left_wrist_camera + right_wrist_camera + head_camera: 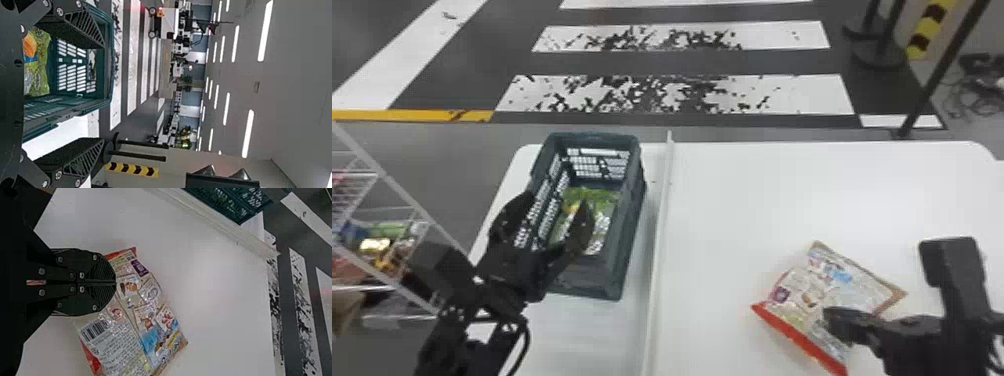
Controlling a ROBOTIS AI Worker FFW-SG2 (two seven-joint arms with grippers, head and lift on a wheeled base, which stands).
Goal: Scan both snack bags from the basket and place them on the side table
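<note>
Ideally, the L hand (557,200), spread wide, dips w/ both tips inside the basket (627,240) before pinching the green bag (38,62); R hand (116,282) closed, empty.

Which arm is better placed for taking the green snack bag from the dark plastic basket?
Left, probably: the left gripper is open over the basket, near the green bag. The right gripper is shut, at the red-edged bag on the white table.
</note>
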